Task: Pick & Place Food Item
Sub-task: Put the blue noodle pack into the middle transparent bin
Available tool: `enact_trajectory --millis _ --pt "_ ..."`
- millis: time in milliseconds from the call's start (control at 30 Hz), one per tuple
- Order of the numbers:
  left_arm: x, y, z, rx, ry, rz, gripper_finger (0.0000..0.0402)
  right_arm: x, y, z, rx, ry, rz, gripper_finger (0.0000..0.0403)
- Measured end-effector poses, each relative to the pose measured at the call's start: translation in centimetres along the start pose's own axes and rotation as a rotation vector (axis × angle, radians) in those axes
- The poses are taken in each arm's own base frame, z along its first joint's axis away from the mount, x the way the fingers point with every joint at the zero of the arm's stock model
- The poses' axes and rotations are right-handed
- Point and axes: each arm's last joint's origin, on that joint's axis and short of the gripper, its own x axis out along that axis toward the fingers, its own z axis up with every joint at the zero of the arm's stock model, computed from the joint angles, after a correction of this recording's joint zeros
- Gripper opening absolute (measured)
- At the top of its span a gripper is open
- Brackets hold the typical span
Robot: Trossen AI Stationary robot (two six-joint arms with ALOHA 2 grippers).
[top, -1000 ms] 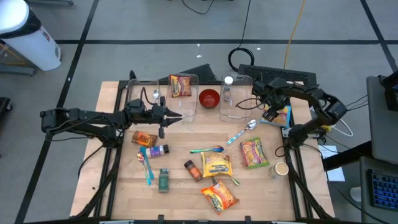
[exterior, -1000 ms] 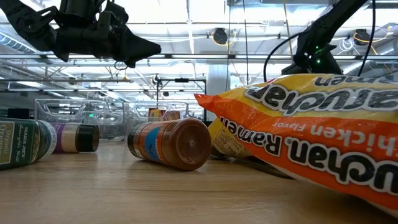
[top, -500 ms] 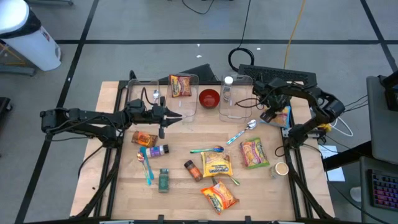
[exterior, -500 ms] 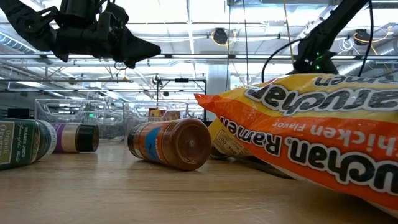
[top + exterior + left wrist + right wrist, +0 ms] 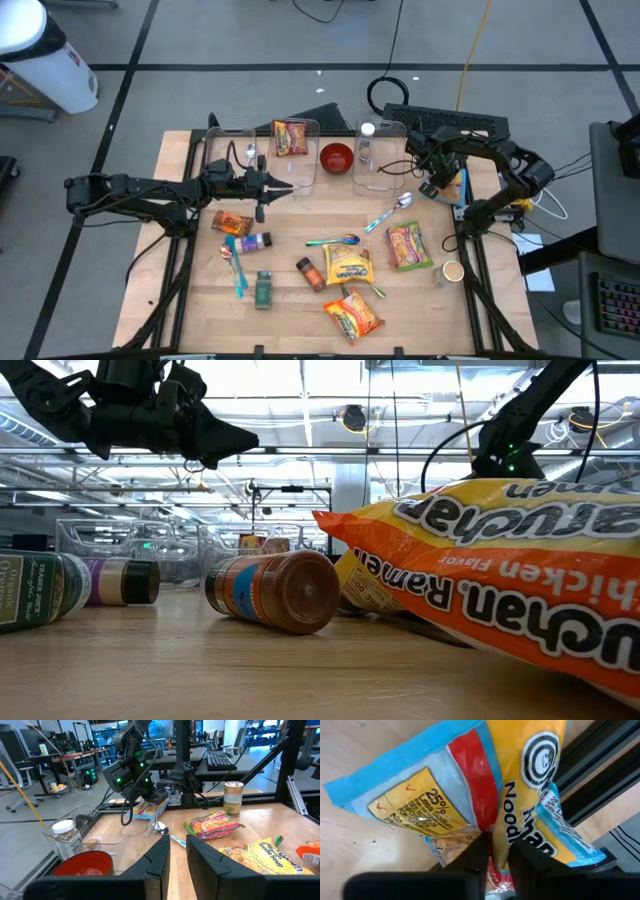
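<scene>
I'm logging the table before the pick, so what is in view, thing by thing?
table: one, pale wood, centre
clear bins: three, far edge
red bowl: one, between bins
ramen packets: four, orange or yellow; one in a bin, three nearer
noodle packet: one, blue and yellow, right edge
snack packet: one, orange, left
spice jars: three, lying, near left
white-lidded jar: one, right bin
spoons: at least three, mid-table
can: one, near right
left gripper: beside the bins, empty
right gripper: jaws shut on noodle packet
</scene>
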Motion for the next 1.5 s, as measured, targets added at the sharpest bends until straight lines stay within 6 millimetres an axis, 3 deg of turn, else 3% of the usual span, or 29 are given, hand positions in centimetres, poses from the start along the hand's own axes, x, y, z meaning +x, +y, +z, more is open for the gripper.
enact_trajectory --millis 133,400,933,1233,1500 --pt "0.0 0.0 0.0 0.002 -0.001 0.000 0.0072 0.0 0.0 -0.1 -0.019 0.008 0.000 0.0007" --pt "0.0 0.0 0.1 0.006 -0.007 0.001 0.0072 -0.8 -0.2 -0.9 -0.036 -0.011 -0.002 0.0001" --pt "0.0 0.0 0.3 0.009 -0.029 0.009 0.0072 -7.2 -2.1 -4.6 0.042 -0.247 -0.016 0.0000" --pt "0.0 0.2 0.6 0.021 -0.058 0.051 0.0072 -12.0 -2.4 -7.6 0.071 -0.521 -0.006 0.0000" --pt "0.0 1.0 1.2 -0.007 -0.058 0.291 0.0072 -15.1 -1.2 -9.0 0.020 -0.895 0.127 0.0000"
